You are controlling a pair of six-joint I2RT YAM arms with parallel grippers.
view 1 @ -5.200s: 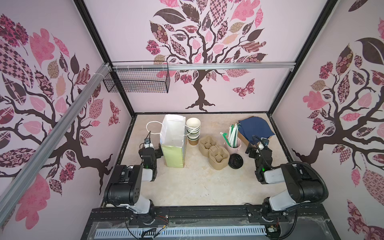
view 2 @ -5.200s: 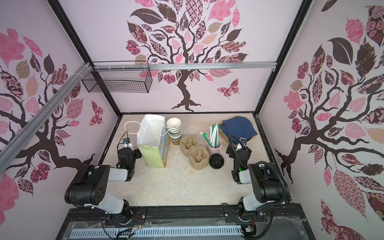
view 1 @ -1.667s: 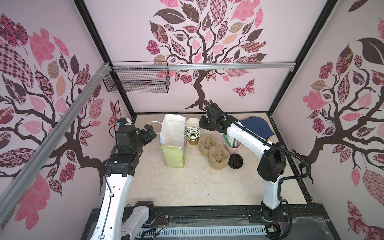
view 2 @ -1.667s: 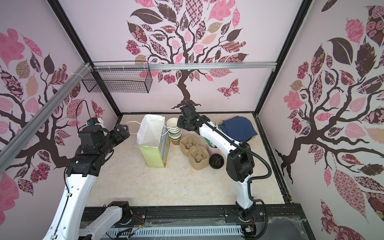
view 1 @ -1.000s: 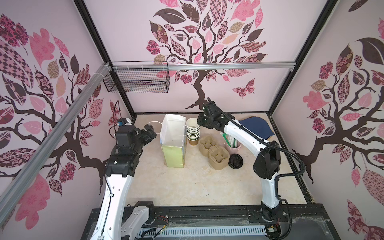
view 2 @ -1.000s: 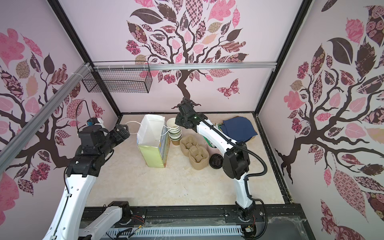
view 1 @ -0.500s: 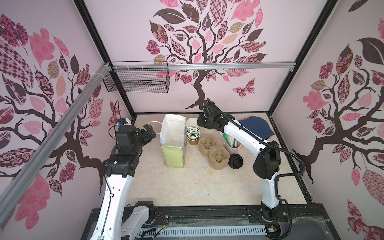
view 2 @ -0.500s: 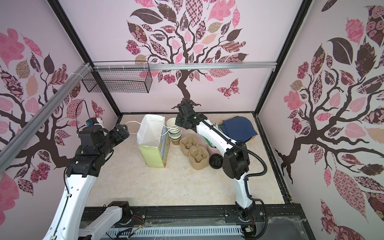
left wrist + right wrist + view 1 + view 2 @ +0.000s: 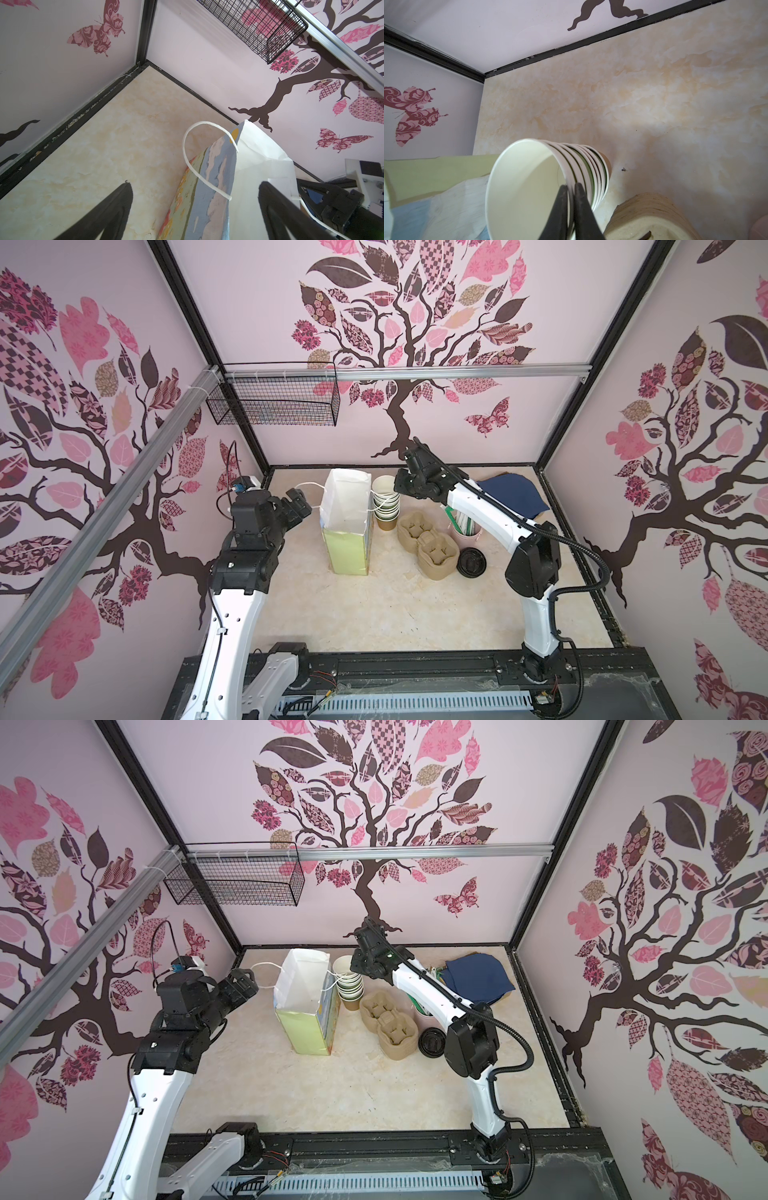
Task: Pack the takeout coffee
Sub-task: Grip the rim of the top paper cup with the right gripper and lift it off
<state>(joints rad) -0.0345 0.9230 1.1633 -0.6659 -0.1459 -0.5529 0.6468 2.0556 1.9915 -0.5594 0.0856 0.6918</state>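
No finished takeout coffee (a lidded cup) shows in any view. The nearest thing to it is the top cup (image 9: 525, 182) of the cup stack (image 9: 386, 510), which stands upright on the tabletop (image 9: 374, 605) just beside the open paper bag (image 9: 347, 549).

The right tool (image 9: 571, 187) has its jaws drawn together on the top cup's rim wall, one jaw inside and one outside. Whether it has caught only that wall or the next cup's rim too, I cannot tell. The left tool (image 9: 305, 506) hangs with its jaws wide apart and holds nothing, near the bag's rope handle (image 9: 184, 149) but not touching it.

Handling, as a judgement:
- **Weight:** the cup looks empty inside, so it should be very light.
- **Wall:** thin paper dents easily, and a hard squeeze will ovalise it.
- **Where to hold:** the rolled rim is the stiffest part, so the rim pinch suits freeing the cup from the stack (once it is free and lidded, a hold across the body below the lid is steadier).
- **Risk:** the cups nest tightly, so the one underneath may come up with it. Lift straight up and slowly.

A black lid (image 9: 471, 562) lies flat on the tabletop beside the pulp carriers (image 9: 432, 556), well apart from the stack. It is probably slick plastic, best taken by its edge.
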